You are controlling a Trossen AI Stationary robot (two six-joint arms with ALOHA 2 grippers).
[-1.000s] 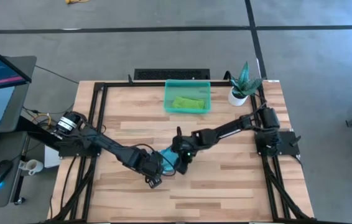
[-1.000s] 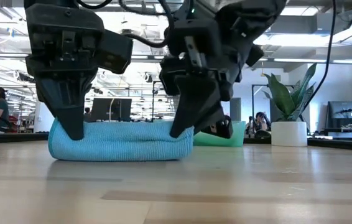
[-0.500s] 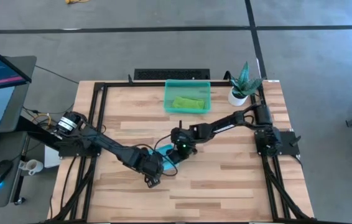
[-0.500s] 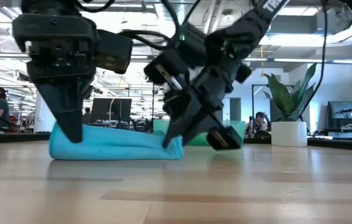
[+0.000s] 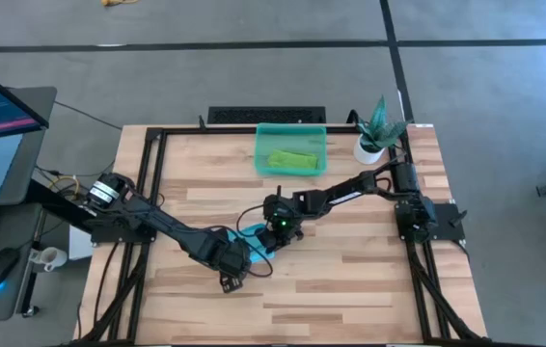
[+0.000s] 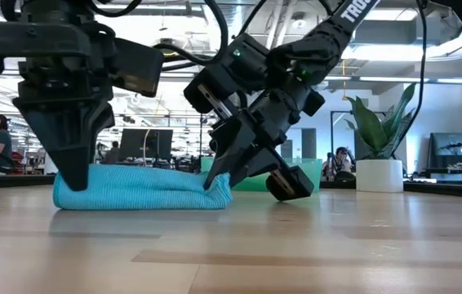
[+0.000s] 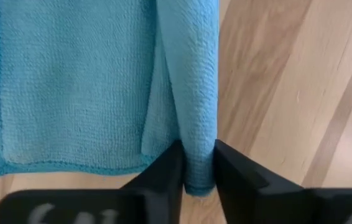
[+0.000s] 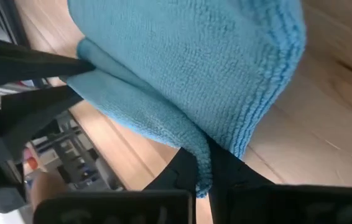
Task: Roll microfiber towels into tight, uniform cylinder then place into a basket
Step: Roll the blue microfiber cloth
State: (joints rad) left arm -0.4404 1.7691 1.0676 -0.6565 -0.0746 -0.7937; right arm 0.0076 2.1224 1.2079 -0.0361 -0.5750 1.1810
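Turquoise microfiber lies partly rolled near the middle of the wooden bench (image 5: 350,280): the blue towel (image 6: 137,189) rests flat on the boards, its free part spread out and one long edge folded into a thick roll. At one end of that roll the left hand (image 7: 196,163) is opening on the fold, the cloth still between its two dark fingers (image 7: 163,177). In the low view this left hand stands upright over the towel's end. At the other end the right hand (image 8: 204,167) is tilted steeply and grips a thin fold of the same towel, the fabric draping over its fingers. On the right arm (image 6: 353,24), white letters reading "TRO" show before the edge cuts them off. Farther back, toward the rear edge of the bench, sits the teal basket (image 5: 261,154), well apart from both hands, with the lime green towel (image 5: 292,159) lying inside it as a rough roll. Just beside the basket stands a white pot with a green plant (image 5: 373,135).
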